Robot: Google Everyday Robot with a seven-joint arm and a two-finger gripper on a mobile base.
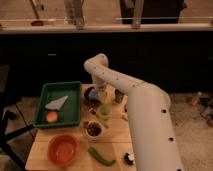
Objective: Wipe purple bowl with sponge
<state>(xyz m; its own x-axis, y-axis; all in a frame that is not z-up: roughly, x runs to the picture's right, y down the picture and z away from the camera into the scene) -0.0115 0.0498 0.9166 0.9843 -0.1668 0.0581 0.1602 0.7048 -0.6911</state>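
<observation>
The purple bowl [90,95], small and dark, stands on the wooden table [42,150] just right of the green tray. My white arm comes up from the lower right, bends at the elbow and reaches down. My gripper [97,93] is right at the bowl's rim, over its right side. A pale patch [103,93] shows at the gripper's end beside the bowl; I cannot tell whether it is the sponge. The arm hides part of the bowl.
A green tray [75,89] at the left holds a grey cloth [56,102] and an orange fruit [51,116]. An orange bowl [63,148], a white cup with dark contents [93,130], a green object [104,111], a green vegetable [101,156] and a can [119,95] stand around.
</observation>
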